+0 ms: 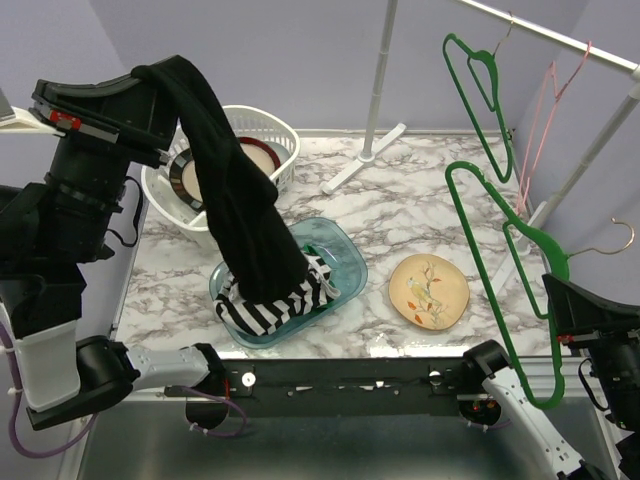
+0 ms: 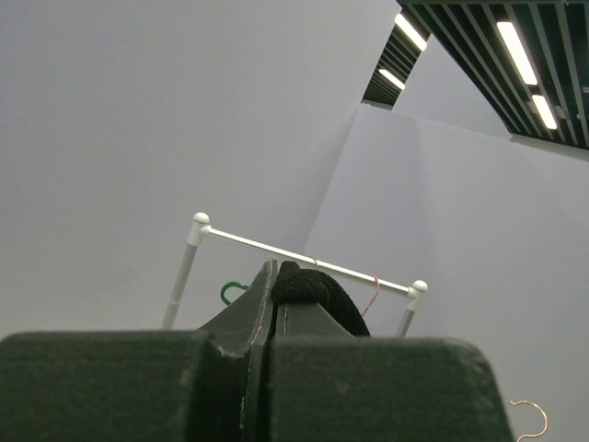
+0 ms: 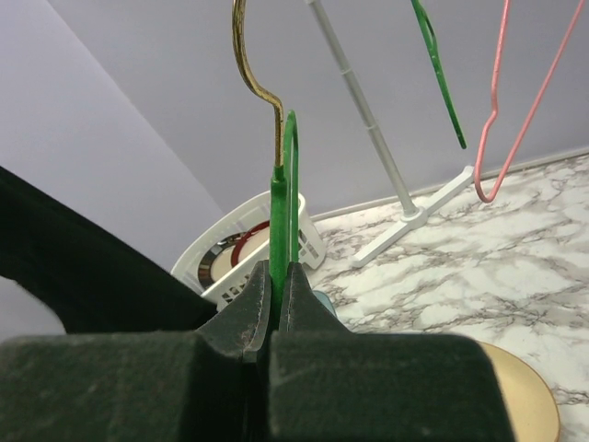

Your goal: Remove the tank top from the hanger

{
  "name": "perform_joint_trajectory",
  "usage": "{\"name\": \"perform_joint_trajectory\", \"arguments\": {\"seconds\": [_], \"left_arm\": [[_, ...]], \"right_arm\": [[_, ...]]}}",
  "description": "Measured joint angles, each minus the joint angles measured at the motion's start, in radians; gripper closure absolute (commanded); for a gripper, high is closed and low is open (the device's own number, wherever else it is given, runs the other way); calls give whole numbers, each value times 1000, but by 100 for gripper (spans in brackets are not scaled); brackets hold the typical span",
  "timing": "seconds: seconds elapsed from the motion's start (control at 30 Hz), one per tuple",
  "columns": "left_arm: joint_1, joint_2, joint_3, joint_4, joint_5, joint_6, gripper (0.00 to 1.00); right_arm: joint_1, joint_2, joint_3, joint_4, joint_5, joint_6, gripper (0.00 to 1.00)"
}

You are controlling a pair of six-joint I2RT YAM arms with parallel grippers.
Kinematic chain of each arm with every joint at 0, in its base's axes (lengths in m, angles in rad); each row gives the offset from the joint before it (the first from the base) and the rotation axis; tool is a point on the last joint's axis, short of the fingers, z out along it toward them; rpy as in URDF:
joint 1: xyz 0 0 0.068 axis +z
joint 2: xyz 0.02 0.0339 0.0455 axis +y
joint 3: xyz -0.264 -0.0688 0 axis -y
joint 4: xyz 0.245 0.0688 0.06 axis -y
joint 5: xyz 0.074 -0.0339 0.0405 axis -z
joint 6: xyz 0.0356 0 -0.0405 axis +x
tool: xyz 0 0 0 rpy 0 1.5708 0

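Note:
The black tank top (image 1: pixel 235 200) hangs in a long fold from my raised left gripper (image 1: pixel 150 82), and its lower end rests in the blue-green tray (image 1: pixel 345 250). In the left wrist view the left gripper (image 2: pixel 276 276) is shut on a bunched edge of the tank top (image 2: pixel 308 287). The green hanger (image 1: pixel 480 215) is bare and apart from the cloth. My right gripper (image 1: pixel 553 283) is shut on it near its brass hook (image 1: pixel 615 240). In the right wrist view the right gripper (image 3: pixel 283 272) pinches the hanger (image 3: pixel 279 212), with the tank top (image 3: pixel 74 267) dark at the left.
A white basket (image 1: pixel 282 135) with plates stands at the back left. A striped cloth (image 1: pixel 270 308) lies in the tray. A yellow plate (image 1: pixel 428 290) sits on the marble table. A white rack (image 1: pixel 378 90) carries another green hanger (image 1: pixel 480 90) and a pink hanger (image 1: pixel 540 120).

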Motion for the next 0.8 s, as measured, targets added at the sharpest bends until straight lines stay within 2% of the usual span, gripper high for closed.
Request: {"name": "perform_joint_trajectory", "arguments": {"seconds": [0.27,0.4,0.57,0.67,0.8], "left_arm": [[0,63,11,2,-21,22,100],[0,38,-126,27,-107,50,100],[18,-26,-538,56,-212,1,100],[51,0,-736,40,-202,-82,100],[99,4,-1121,64,-110,-224,100]], "right_arm": [[0,0,7,0,0,0,99],[0,0,6,1,0,0,99],[0,0,6,1,0,0,99],[0,0,6,1,0,0,99],[0,-7,6,1,0,0,99]]}}
